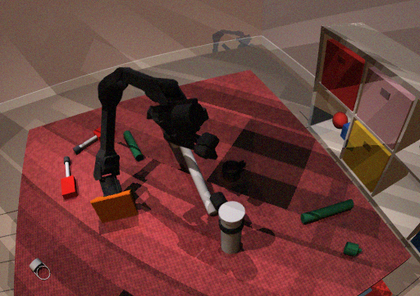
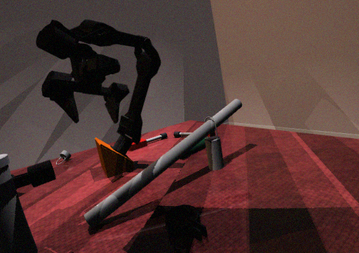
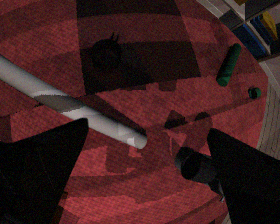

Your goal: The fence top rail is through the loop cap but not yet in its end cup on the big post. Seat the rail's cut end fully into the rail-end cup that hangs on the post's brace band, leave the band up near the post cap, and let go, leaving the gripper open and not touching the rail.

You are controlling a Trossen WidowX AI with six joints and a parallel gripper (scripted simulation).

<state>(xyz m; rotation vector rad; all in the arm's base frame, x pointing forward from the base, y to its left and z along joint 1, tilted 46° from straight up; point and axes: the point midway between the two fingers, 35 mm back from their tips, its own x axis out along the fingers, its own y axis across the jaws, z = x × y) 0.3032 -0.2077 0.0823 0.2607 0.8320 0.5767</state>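
Observation:
The grey-white rail (image 1: 198, 177) (image 2: 154, 169) (image 3: 105, 121) slopes down through the wire loop (image 2: 215, 127) on the small post (image 2: 214, 156). Its lower end is low, close to the red cloth, outside the black rail-end cup (image 1: 218, 200) (image 2: 41, 173) (image 3: 192, 164); a gap shows in the wrist view. The cup sticks out from the brace band (image 1: 230, 227), which sits just below the white cap (image 1: 231, 211) of the big post (image 1: 230, 243). My gripper (image 2: 97, 121) (image 3: 150, 130) is wide open and empty, raised above the rail and not touching it. The arm hides the loop in the top view.
A loose black band (image 1: 231, 170) (image 3: 106, 54) lies beside the rail. Green tubes (image 1: 326, 211) (image 1: 133, 145), a small green fitting (image 1: 351, 248), red-headed tools (image 1: 68, 187), an orange block (image 1: 115, 207) and a ringed cap (image 1: 37, 264) lie around. A cubby shelf (image 1: 356, 117) stands at the right.

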